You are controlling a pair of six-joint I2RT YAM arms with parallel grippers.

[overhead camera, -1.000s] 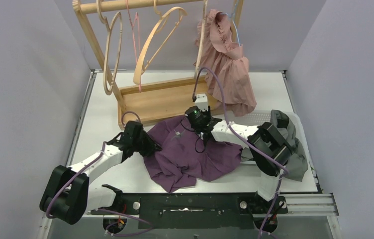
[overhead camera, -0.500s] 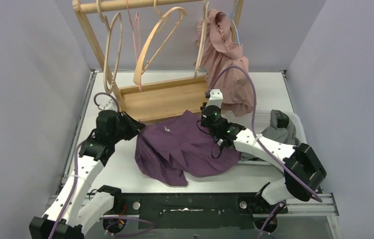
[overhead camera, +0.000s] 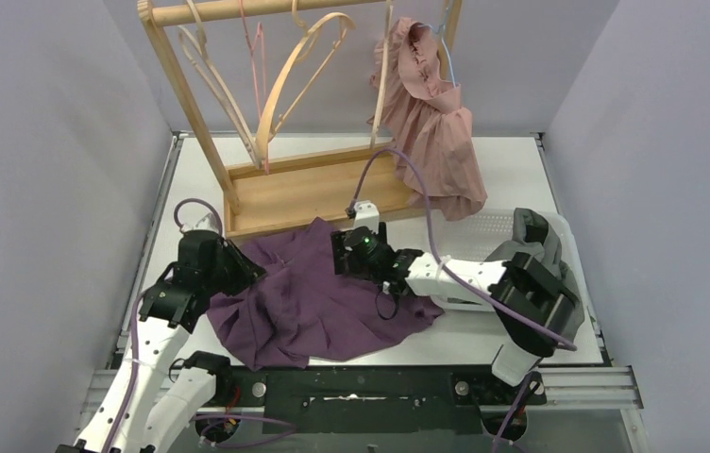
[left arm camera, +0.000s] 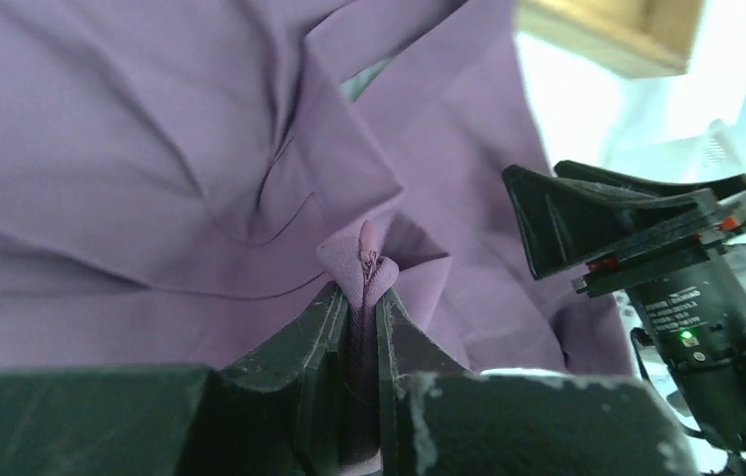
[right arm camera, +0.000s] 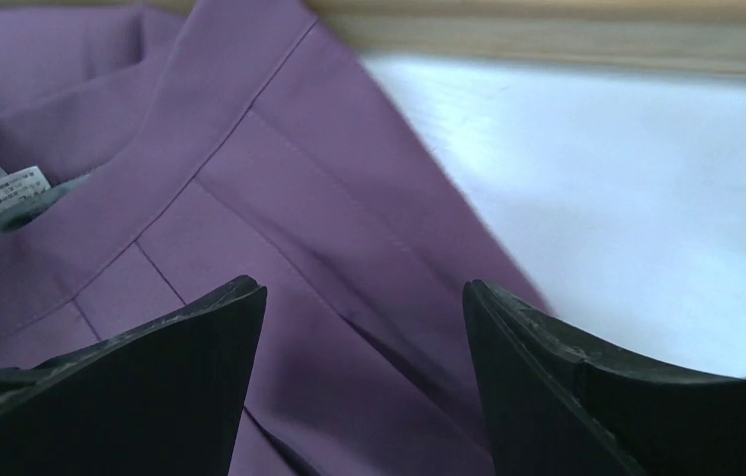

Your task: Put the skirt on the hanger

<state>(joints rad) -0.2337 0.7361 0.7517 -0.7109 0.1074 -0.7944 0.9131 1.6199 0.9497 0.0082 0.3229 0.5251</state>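
Grip on the left first: left gripper (left arm camera: 359, 297) is pinched tight on a small raised fold of the plum-purple woven skirt (overhead camera: 304, 302), zip seam showing just above the closed jaws. Skirt itself lies crumpled flat on the white table (overhead camera: 521, 160), its far edge touching the base of the pale wooden hanging rack (overhead camera: 304, 193); only the pinched part of it is lifted off the table. Curved bare wooden hangers (overhead camera: 274, 106) hang on that rail, none taken down, none threaded into the waistband. Right gripper (right arm camera: 361, 293) hovers low over the waistband area, jaws wide apart with only flat cloth below them, nothing held; small white care label (right arm camera: 7, 183) sits to its left. Further right, a dusty-pink ruffled dress (overhead camera: 431, 123) is already hung, and a grey garment (overhead camera: 559, 283) sits in the white mesh basket (overhead camera: 493, 222). Judgement: early stage, cloth being arranged only. Left to do: second hold on waistband, fetching a hanger, fitting skirt, hanging it.
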